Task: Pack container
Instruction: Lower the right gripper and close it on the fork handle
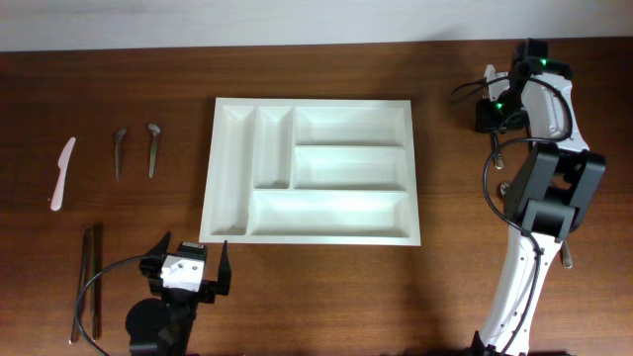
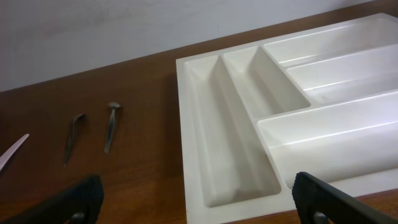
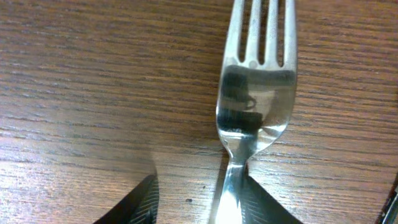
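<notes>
Right gripper [image 3: 202,202] of mine stands half-wide astride the fork [image 3: 255,106] at its thin neck, one finger close against it, the other apart. Pinched off-centre, that slick metal could swivel or slip, tines drooping, before I reach the container [image 1: 312,101], well apart to the left.

You are looking down on a dark brown worktop [image 1: 326,297] with a clear wood grain running sideways. Behind its far edge stands a plain pale wall [image 1: 247,20]. The light is soft and even.
</notes>
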You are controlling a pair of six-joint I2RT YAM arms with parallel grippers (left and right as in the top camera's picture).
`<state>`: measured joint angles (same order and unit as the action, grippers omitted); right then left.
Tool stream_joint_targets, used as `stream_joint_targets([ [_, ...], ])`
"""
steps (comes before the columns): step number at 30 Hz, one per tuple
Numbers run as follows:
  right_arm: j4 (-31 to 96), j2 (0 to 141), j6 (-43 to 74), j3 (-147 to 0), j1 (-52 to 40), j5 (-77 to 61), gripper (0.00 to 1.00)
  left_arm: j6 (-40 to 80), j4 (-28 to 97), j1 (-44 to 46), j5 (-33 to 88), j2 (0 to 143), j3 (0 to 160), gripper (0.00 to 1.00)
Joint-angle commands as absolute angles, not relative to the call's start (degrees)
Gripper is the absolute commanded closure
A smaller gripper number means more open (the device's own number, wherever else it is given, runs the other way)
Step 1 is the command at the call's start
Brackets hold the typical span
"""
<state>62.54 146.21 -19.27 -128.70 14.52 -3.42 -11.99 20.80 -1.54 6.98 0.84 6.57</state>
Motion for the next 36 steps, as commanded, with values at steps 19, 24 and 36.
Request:
stream_joint_targets([
  [19, 63.7, 148.2, -19.1, -128.8, 14.3, 0.9, 0.81, -12.7, 20.8, -1.8, 6.6, 0.4, 6.3, 0.01],
  [24, 63.7, 148.2, -19.1, -128.8, 14.3, 0.9, 0.89, -12.7, 20.8, -1.8, 6.6, 0.4, 6.3, 0.01],
  [36, 63.8, 148.2, -19.1, -129.1, 14.2, 0.9, 0.93, -12.7, 20.9, -1.8, 6.6, 0.4, 6.3, 0.01],
])
